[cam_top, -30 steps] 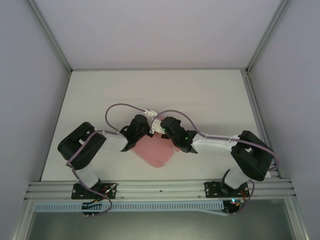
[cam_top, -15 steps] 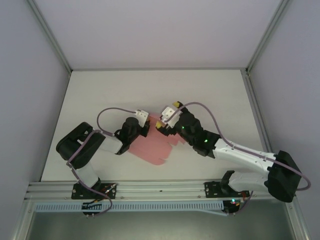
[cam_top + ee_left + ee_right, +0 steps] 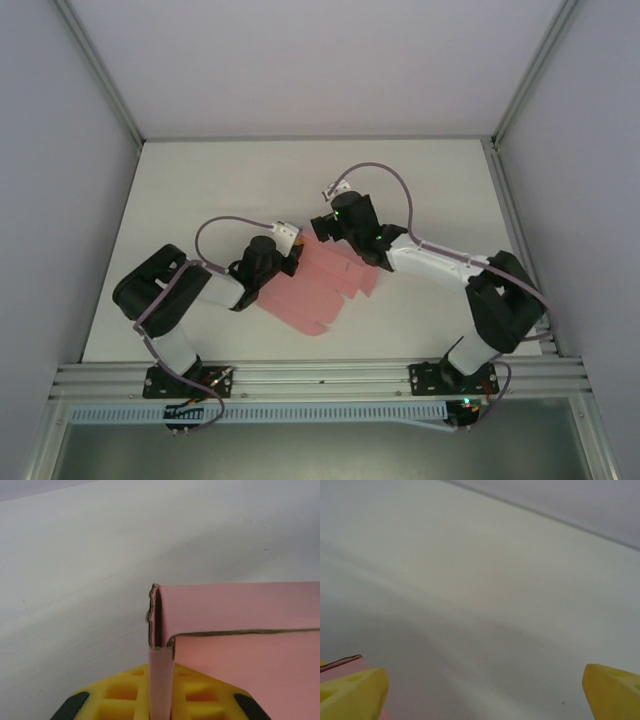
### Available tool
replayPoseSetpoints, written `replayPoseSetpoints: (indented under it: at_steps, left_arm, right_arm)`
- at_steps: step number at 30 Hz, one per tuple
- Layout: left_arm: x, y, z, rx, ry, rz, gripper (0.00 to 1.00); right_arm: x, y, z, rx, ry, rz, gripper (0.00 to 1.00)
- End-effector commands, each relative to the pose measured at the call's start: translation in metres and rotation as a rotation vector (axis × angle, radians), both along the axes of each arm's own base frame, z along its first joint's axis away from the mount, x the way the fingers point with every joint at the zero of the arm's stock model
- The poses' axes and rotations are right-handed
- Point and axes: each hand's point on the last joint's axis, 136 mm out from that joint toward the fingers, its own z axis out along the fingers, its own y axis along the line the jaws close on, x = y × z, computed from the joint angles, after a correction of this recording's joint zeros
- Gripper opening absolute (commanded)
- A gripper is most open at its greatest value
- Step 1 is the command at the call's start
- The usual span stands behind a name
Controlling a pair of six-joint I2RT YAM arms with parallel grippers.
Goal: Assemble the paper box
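The paper box (image 3: 318,288) is a partly folded pink cutout with flaps, lying on the white table between the arms. My left gripper (image 3: 288,260) is at its upper left corner, shut on a thin upright edge of the pink card (image 3: 161,680), which runs between the yellow fingers (image 3: 120,690). The card's panels spread to the right (image 3: 240,625). My right gripper (image 3: 322,222) hovers just beyond the card's far edge, open, with nothing between its yellow fingertips (image 3: 352,690). A corner of the pink card (image 3: 342,666) shows beside its left finger.
The white table (image 3: 200,190) is enclosed by pale side walls and metal posts. An aluminium rail (image 3: 320,378) runs along the near edge with both arm bases on it. Cables loop above each wrist.
My right arm has swung away from the card toward the far side, leaving its flaps uncovered. The left gripper stays at the card's corner; the card has shifted slightly.
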Motion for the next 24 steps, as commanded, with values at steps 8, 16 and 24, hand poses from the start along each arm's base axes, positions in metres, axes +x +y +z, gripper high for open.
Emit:
replayPoseSetpoints:
  at_steps: [8, 16, 24]
  left_arm:
    - [-0.001, 0.000, -0.008, 0.044, 0.019, -0.015, 0.19]
    - [0.001, 0.004, -0.014, 0.063, 0.031, 0.006, 0.08]
    - [0.015, 0.019, 0.003, 0.046, 0.006, 0.143, 0.00]
  right_arm:
    - [-0.032, 0.023, -0.056, -0.087, 0.159, 0.115, 0.97]
    - [-0.039, 0.016, -0.087, -0.263, 0.155, 0.058, 0.97]
    - [-0.030, -0.002, -0.008, -0.069, -0.047, -0.079, 1.00]
